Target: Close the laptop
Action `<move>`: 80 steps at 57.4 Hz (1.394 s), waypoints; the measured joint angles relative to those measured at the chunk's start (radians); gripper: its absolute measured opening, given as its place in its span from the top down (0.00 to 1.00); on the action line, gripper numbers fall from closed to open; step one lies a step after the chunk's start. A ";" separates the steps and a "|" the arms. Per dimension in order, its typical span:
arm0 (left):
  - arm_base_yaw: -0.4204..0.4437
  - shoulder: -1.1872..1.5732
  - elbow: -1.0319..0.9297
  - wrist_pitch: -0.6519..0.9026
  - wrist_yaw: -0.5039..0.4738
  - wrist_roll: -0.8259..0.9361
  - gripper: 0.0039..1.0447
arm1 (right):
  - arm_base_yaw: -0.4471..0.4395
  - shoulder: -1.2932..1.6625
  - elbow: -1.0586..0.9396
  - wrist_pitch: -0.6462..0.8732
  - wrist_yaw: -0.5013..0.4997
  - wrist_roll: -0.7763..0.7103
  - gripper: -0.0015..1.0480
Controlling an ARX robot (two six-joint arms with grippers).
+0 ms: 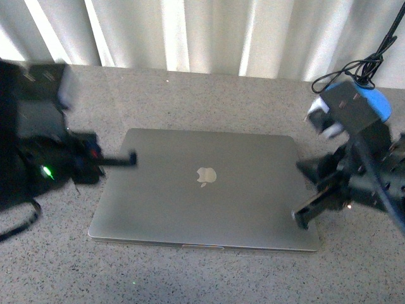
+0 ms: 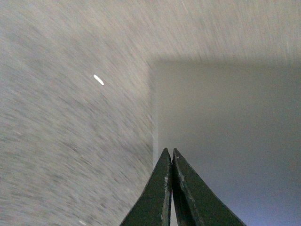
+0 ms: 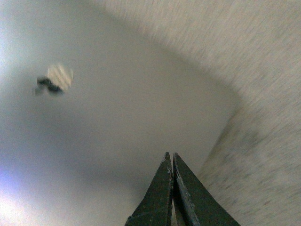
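Speckled grey desk [image 1: 190, 278] fills the foreground. At its centre lies the laptop [image 1: 202, 202], lid flat on its base and apple logo [image 1: 206, 176] uppermost. It is judged closed, so the task appears complete.

Right gripper [image 1: 304, 218] hangs at the near right corner of the lid, its fingers [image 3: 157, 197] pressed together and holding nothing. Contact with the lid cannot be told.

Left gripper [image 1: 131, 158] reaches over the lid's left edge, farther back, its fingers [image 2: 157, 197] likewise pressed together and empty.

Handling (judgement): rigid metal shell, smooth and slippery, moderately heavy, with a fragile hinge and screen. Press on the flat lid near its front edge rather than pinch.

Pale curtain [image 1: 209, 31] closes the background.
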 joint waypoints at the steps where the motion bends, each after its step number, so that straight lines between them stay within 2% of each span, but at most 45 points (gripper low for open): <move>1: 0.008 -0.016 -0.004 0.012 -0.008 -0.005 0.97 | 0.000 -0.016 -0.003 0.006 0.003 0.000 0.99; 6: 0.061 -0.126 -0.030 0.078 -0.122 -0.047 0.97 | 0.003 -0.132 -0.011 -0.004 0.036 0.023 0.99; 11: 0.128 -0.274 -0.056 0.063 -0.247 -0.099 0.97 | 0.013 -0.282 -0.022 -0.053 0.086 0.068 0.99; 15: 0.163 -0.383 -0.081 0.065 -0.323 -0.119 0.96 | 0.036 -0.445 -0.041 -0.145 0.137 0.117 0.89; 17: 0.175 -0.412 -0.082 0.066 -0.338 -0.129 0.90 | 0.050 -0.533 -0.053 -0.195 0.160 0.138 0.82; 23: 0.175 -0.422 -0.087 0.066 -0.329 -0.132 0.74 | 0.069 -0.649 -0.060 -0.212 0.160 0.161 0.66; 37: 0.168 -0.412 -0.092 0.065 -0.324 -0.134 0.35 | 0.066 -0.641 -0.068 -0.221 0.168 0.173 0.29; 38: 0.170 -0.410 -0.094 0.070 -0.310 -0.125 0.32 | 0.066 -0.642 -0.068 -0.221 0.168 0.174 0.25; 40: 0.187 -0.400 -0.112 0.135 -0.215 -0.087 0.36 | 0.067 -0.643 -0.068 -0.218 0.174 0.174 0.20; 44: 0.211 -0.399 -0.177 0.303 0.005 0.024 0.48 | 0.086 -0.618 -0.124 -0.023 0.351 0.210 0.28; 47: 0.231 -0.417 -0.211 0.343 0.087 0.069 0.55 | 0.077 -0.621 -0.179 0.100 0.472 0.225 0.37; 49: 0.248 -0.444 -0.237 0.349 0.151 0.106 0.62 | 0.063 -0.635 -0.207 0.142 0.495 0.230 0.42; 62: 0.270 -0.612 -0.352 0.307 0.173 0.167 0.97 | -0.023 -0.803 -0.338 0.135 0.439 0.248 0.77; 70: 0.272 -0.708 -0.404 0.257 0.169 0.177 0.97 | -0.066 -0.903 -0.395 0.089 0.398 0.251 1.00; 75: 0.272 -0.778 -0.431 0.215 0.169 0.179 0.97 | -0.087 -0.923 -0.436 0.130 0.376 0.255 0.99; 80: 0.272 -0.851 -0.456 0.167 0.171 0.181 0.97 | -0.110 -0.966 -0.472 0.096 0.358 0.255 0.99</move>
